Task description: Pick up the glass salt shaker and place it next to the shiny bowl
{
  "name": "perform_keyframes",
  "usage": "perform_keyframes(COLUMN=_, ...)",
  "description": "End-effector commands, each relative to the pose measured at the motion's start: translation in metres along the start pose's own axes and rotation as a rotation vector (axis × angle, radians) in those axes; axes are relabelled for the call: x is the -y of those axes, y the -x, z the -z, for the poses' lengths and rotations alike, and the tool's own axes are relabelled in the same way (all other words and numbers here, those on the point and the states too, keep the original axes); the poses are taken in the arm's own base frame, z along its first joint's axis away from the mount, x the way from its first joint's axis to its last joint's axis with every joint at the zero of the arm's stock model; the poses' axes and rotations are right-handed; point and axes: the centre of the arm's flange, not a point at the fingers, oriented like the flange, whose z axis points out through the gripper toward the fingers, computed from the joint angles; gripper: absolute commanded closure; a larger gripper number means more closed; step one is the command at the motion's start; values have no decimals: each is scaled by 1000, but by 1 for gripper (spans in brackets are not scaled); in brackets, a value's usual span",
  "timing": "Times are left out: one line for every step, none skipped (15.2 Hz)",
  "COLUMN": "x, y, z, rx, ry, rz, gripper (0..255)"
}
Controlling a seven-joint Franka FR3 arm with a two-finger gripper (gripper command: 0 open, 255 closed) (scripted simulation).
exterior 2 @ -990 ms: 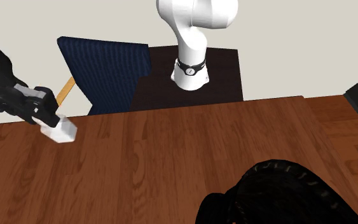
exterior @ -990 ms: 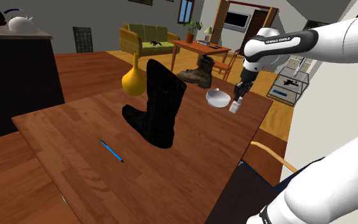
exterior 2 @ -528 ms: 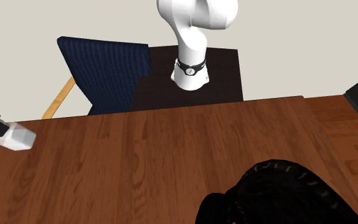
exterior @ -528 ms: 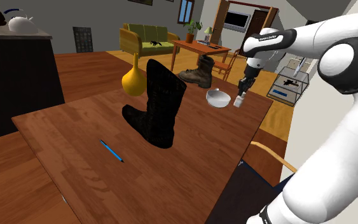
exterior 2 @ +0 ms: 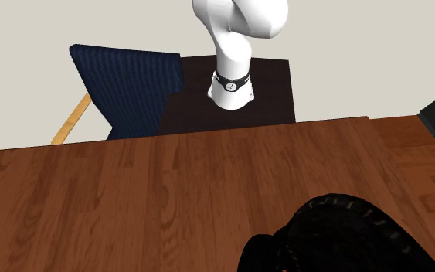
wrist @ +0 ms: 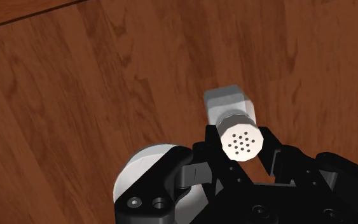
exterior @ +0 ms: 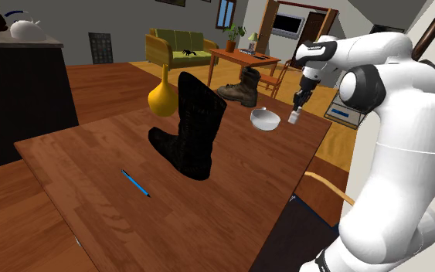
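- White-grey shaker (wrist: pixel 233 114), dotted cap facing the wrist camera, is clasped by the gripper (wrist: pixel 241 147). The jaws are closed down to the shaker's width, one on each side.
- The shaker is just beside the bowl (exterior: pixel 264 118), on the bowl's side toward the shoulder view's right and apart from its rim. Whether it touches the table (exterior: pixel 92 154) cannot be told.
- Step judged: the set-down next to the bowl, with the carry looking nearly done.
- To do it well:
  - Lower straight and keep the shaker upright.
  - Leave a gap to the bowl so that opening the fingers doesn't nudge it.
  - Release only once the base rests on the wood.
  - Don't drift away from the bowl, since the table edge looks near on that side.
- Counts:
  - one shaker, one bowl, one gripper
  - two boots: the black boot (exterior: pixel 188 127) is well apart from the bowl toward the shoulder view's left, and the brown boot (exterior: pixel 241 89) is beyond the bowl
  - one yellow vase (exterior: pixel 161 96), beyond the black boot from the bowl
  - one blue pen (exterior: pixel 135 183), farthest from the bowl
  - one blue chair (exterior 2: pixel 127 89)
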Motion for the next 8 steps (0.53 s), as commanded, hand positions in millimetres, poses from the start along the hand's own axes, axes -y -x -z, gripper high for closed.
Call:
perform_keyframes(x=-25, y=-10, z=1, rx=0, ry=-1, rz=2, gripper=255)
perform_keyframes(x=-25, y=-10, z=-4, rx=0, ry=-1, rz=2, gripper=255)
perform_keyframes(x=-25, y=-10, z=-9, rx=0, ry=-1, rz=2, gripper=255)
perform_keyframes(x=-25, y=-10, z=-14, rx=0, ry=-1, rz=2, gripper=255)
perform_keyframes(x=-25, y=-10, z=-20, rx=0, ry=-1, rz=2, gripper=255)
perform_keyframes(x=-24, y=-10, z=-25, rx=0, ry=-1, rz=2, gripper=255)
perform_keyframes(x=-24, y=-10, z=-30, rx=0, ry=-1, rz=2, gripper=255)
perform_keyframes(x=-24, y=-10, z=-36, rx=0, ry=-1, rz=2, gripper=255)
